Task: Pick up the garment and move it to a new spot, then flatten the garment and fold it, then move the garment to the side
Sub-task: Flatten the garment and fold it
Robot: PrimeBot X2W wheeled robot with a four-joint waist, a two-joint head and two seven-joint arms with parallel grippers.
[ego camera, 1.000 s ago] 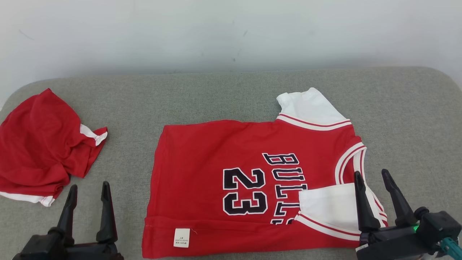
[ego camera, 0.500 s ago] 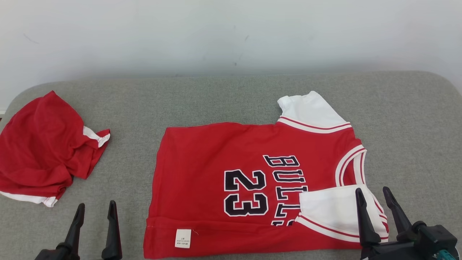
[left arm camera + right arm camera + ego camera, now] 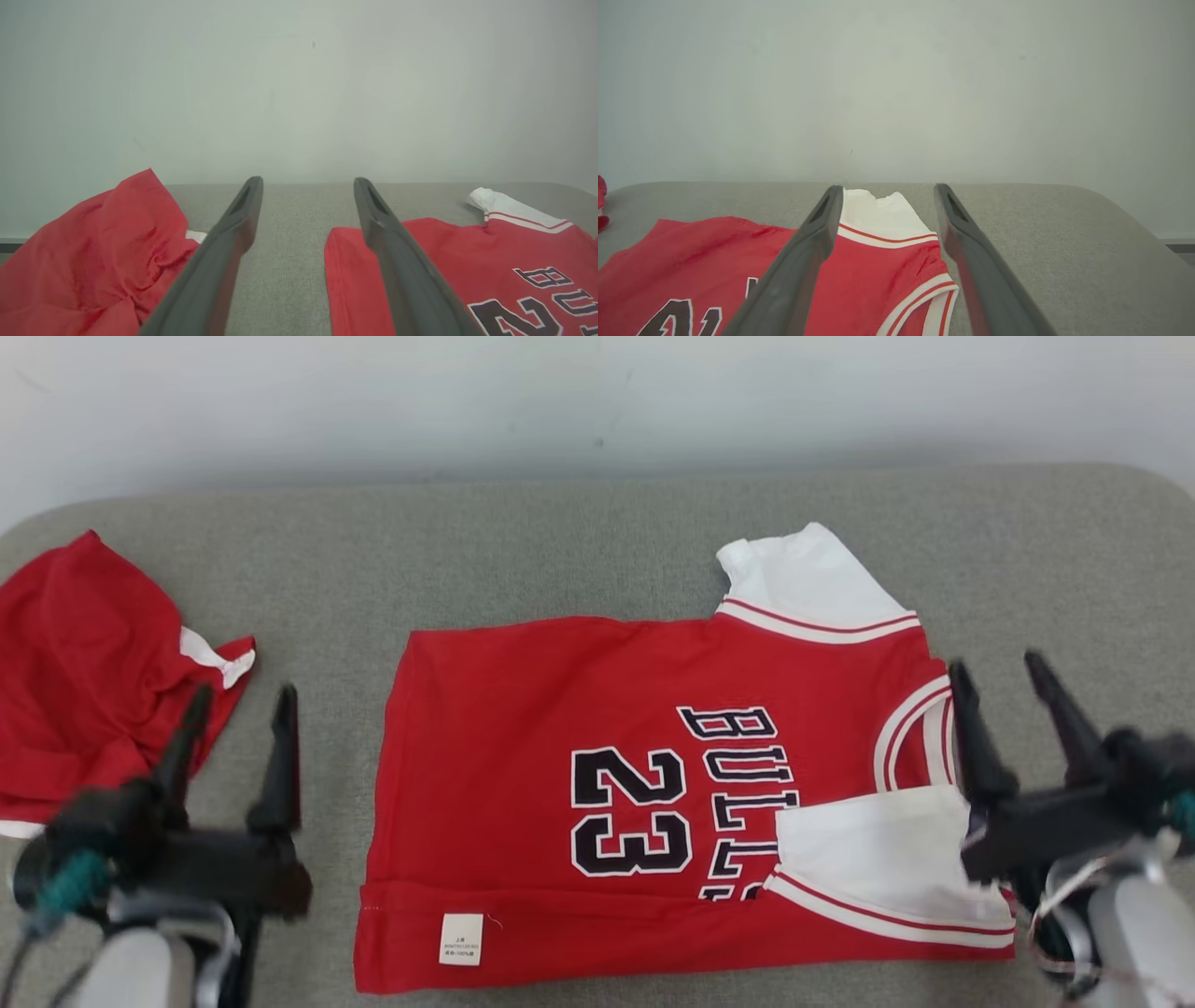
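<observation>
The red jersey (image 3: 653, 803) lies flat on the grey cushion (image 3: 560, 551) between both claws: the left gripper (image 3: 245, 693) spread wide beside its hem, the right gripper (image 3: 994, 661) spread wide at its collar end.

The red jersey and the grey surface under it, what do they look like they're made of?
The red jersey seems a soft knit, cotton or a blend, matte: it lies limp with gentle creases and carries a sewn white label. The grey surface is likely padded woven upholstery, matte: flecked weave, rounded corners.
</observation>
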